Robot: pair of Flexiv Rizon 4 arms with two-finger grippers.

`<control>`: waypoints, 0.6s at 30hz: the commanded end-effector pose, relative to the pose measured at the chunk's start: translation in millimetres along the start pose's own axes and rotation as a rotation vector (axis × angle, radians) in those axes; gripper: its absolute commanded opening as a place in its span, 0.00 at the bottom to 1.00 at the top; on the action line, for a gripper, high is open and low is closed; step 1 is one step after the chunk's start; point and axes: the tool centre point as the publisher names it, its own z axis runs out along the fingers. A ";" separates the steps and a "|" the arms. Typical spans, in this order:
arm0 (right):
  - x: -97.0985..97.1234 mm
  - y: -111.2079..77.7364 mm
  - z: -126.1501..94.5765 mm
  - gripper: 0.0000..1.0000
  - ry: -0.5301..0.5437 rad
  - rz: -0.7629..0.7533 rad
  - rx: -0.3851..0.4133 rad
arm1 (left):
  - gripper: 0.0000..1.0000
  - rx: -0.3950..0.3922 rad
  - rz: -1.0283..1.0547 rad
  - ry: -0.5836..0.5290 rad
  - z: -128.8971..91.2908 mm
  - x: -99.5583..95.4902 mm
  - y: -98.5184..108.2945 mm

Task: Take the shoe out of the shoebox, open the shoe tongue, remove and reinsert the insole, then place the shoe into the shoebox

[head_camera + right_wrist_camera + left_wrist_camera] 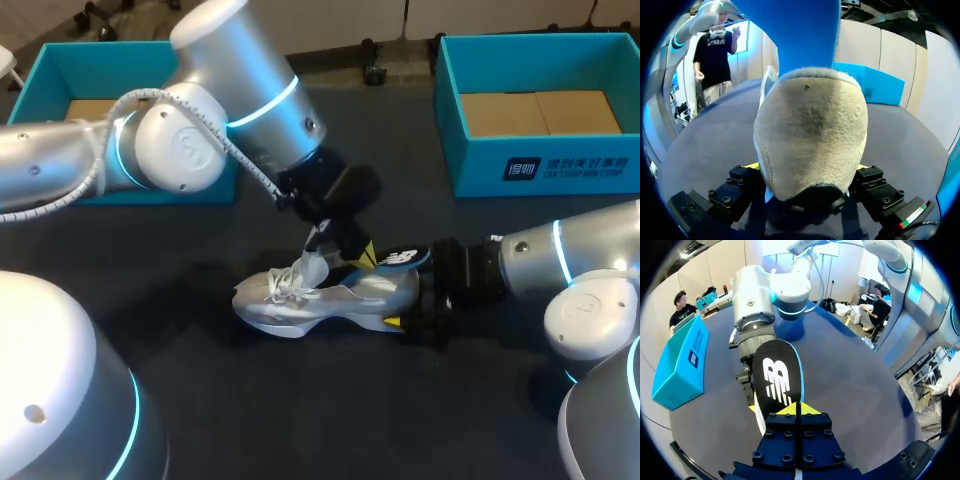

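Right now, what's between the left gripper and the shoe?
Only the insole: pinched in the left gripper, it reaches out over the heel end of the shoe. The left wrist view shows it best; the head view agrees.

The bench [200, 380] spreads dark and matte across the head view, near black and plain, with a soft shadow pooled near its middle. In the left wrist view its bare top [860, 390] looks bluish grey under an even, diffuse light. The right wrist view shows the same plain grey-blue surface [710, 135].

Shoe [330, 297] on table [300, 410], insole [396, 258] over heel; left shoebox [45, 80], right shoebox [480, 165] beyond.
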 end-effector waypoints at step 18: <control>0.7 -0.1 2.2 0.00 -0.001 0.000 0.003 | 1.00 -0.024 0.049 -0.107 -3.2 10.9 -5.0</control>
